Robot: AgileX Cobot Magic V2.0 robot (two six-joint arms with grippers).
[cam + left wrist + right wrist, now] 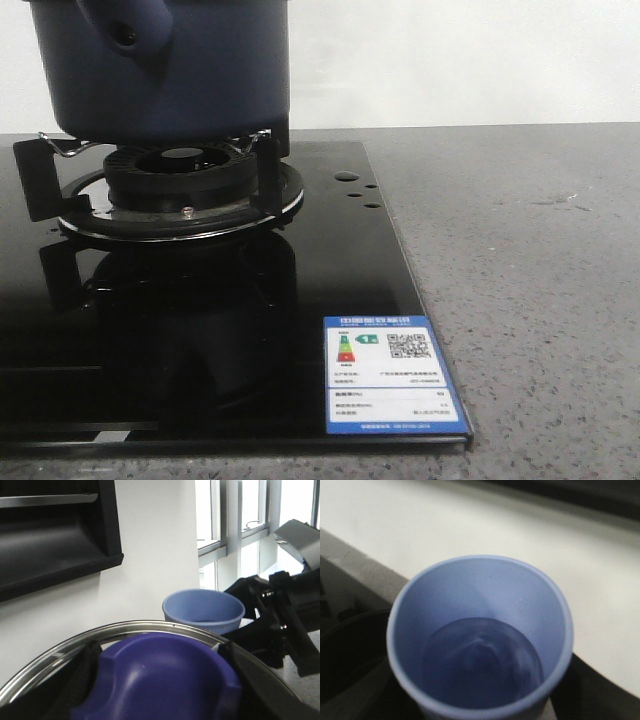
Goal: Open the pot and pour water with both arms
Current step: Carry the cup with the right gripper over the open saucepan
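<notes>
The dark navy pot (190, 90) stands on the burner grate at the far left, its stubby handle (125, 30) facing me and its top cut off by the frame. No gripper shows in the front view. My left gripper (155, 667) is shut on the purple-blue knob (165, 685) of the steel-rimmed glass lid (150, 626), with black fingers (82, 672) on both sides of it. My right gripper (272, 625) holds the pale blue cup (202, 611) just beyond the lid. In the right wrist view the cup (480, 595) holds water (480, 665) and partly hides the fingers.
A black glass stove top (200, 330) carries the burner (185, 185) and a blue energy label (392, 375) at its front right corner. Grey speckled counter (520, 280) lies to the right. A black shelf (55, 545) hangs on the white wall, and windows (240, 515) are behind.
</notes>
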